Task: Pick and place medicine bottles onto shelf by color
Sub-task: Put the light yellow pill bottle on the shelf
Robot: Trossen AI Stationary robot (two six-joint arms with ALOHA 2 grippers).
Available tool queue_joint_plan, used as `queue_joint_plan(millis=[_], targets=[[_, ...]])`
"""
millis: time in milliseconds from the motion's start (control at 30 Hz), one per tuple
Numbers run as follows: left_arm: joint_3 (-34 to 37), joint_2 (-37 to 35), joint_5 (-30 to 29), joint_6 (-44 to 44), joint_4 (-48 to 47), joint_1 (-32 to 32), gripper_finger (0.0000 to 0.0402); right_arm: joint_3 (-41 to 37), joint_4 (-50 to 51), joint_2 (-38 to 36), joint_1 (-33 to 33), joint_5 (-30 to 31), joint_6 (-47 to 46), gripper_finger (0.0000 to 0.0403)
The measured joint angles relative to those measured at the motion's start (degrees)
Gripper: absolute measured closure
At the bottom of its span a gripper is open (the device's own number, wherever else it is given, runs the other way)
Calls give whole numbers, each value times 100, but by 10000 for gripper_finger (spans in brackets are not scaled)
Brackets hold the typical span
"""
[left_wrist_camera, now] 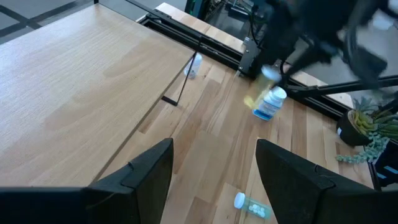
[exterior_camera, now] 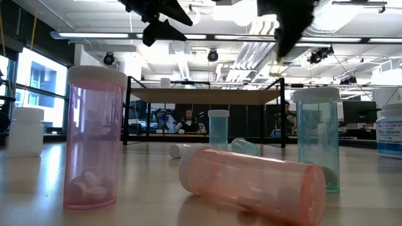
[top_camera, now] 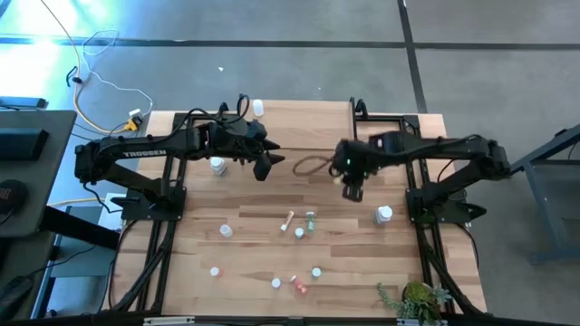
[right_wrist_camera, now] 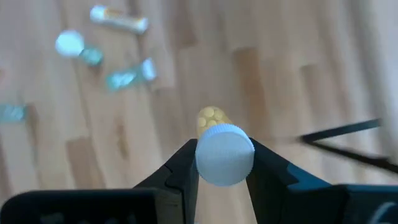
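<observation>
The right gripper [right_wrist_camera: 224, 163] is clamping a yellow pill vial [right_wrist_camera: 212, 118] by its white cap [right_wrist_camera: 224, 154], pinched between both fingers, above the bare tabletop beside the shelf [top_camera: 308, 136]. Beyond its jaws, green vials [right_wrist_camera: 127, 76] and a yellowish vial [right_wrist_camera: 118, 18] are lying on the table. The left gripper [left_wrist_camera: 214, 171] is hovering with its jaws spread and empty at the shelf's edge; a white bottle [left_wrist_camera: 270, 104] with a blue label is standing ahead of them. "TROSSEN" is showing on the left arm [top_camera: 145, 154]. In the low view a white bottle's label [exterior_camera: 391, 135] is reading "Melatonin".
</observation>
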State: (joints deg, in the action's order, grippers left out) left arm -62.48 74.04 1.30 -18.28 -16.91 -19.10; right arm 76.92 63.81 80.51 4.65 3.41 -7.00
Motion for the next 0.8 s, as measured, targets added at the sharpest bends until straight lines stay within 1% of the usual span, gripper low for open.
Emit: queue_joint_plan(millis=[200,500,633,800], targets=[[0,0,0,-2,0,-1,184,598,244,0,799,333,845,308],[0,0,0,-12,0,0,184,1198,171,155,2227,816,2198,308],[0,0,-2,-13,0,-1,184,1569,151,408,2804,840,2384,308],[0,0,0,-13,0,-1,184,2056,252,785,3253,818,2386,308]])
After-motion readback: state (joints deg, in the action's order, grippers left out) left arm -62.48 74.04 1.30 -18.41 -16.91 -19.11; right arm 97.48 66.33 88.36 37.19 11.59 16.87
